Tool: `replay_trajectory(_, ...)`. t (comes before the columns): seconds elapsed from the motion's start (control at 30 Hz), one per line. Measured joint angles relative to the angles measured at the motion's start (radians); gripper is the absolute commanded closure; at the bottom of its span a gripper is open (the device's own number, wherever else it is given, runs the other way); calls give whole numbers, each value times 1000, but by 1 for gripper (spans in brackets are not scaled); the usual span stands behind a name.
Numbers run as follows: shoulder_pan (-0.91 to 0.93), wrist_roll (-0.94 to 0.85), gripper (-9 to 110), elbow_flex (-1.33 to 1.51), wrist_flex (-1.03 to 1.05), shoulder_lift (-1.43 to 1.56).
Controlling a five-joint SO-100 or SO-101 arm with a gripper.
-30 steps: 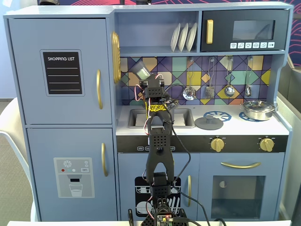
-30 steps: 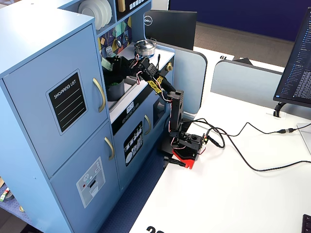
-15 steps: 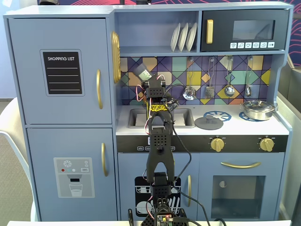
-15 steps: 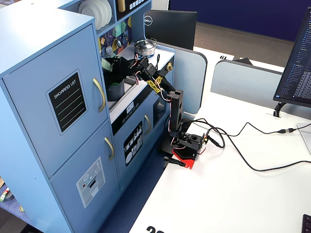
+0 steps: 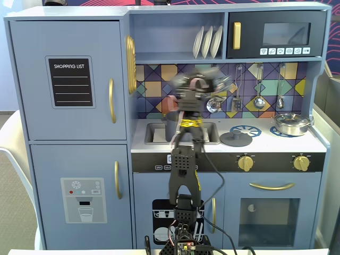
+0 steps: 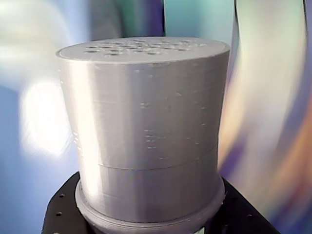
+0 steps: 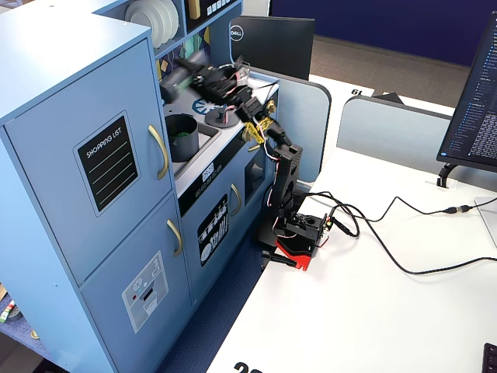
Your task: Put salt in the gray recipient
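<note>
In a fixed view facing the toy kitchen, the arm's upper part is smearing into motion blur above the sink [image 5: 159, 133], so the gripper [image 5: 204, 85] and whatever it carries are hard to make out there. The gray recipient [image 5: 171, 126] is standing in the sink, mostly hidden behind the arm. A flat lid [image 5: 236, 139] is lying on the counter to the right of the sink, and a steel pan [image 5: 291, 124] is sitting farther right.

In the wrist view, the salt [image 6: 146, 131] is filling the frame, its perforated cap pointing up and away from the camera, its long axis running across the gripper's reach. The black fingers are gripping it below the cap; the shaker is plainly being held. The background is all streaks.

In the side fixed view, the gripper [image 7: 182, 75] is hovering above the sink, blurred, with the salt [image 7: 175, 77] lying roughly level, pointing left. The gray recipient [image 7: 182, 137] is standing upright below it, open-topped.
</note>
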Motion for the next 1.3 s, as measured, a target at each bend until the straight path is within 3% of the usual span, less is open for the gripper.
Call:
replay_trajectory(0.17,316,-569,101,0,-146,2)
replay_trajectory(0.33,439,-1146,101,63,-268,8)
replay_trajectory(0.43,451,-1302,101,187,-334,26)
replay_trajectory(0.67,486,-1361,101,476,-502,66)
replay_trajectory(1.3,495,-1249,101,718,-785,64)
